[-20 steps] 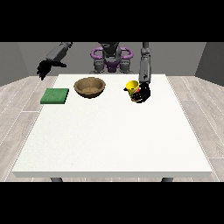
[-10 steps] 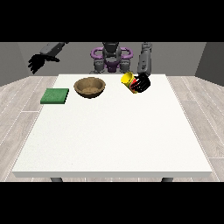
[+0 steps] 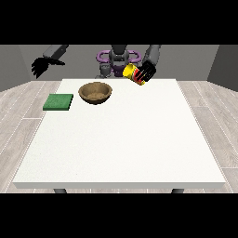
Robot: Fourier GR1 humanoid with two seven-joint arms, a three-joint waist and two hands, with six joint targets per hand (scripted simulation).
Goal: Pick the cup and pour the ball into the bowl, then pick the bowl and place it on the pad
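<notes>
Cup aloft, bowl waiting

The hand at the view's right has its fingers curled round the yellow cup, held tilted above the table, right of the wooden bowl. The ball is not visible. Tip before reaching the bowl, and the ball may miss. The other hand hangs with fingers spread, beyond the green pad

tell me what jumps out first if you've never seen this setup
The yellow cup catches the eye first: it is held tilted above the table's far edge by the hand at the view's right, to the right of the brown bowl. The other hand hangs in the air past the table's left far corner, holding nothing. A green pad lies flat just left of the bowl.
</notes>
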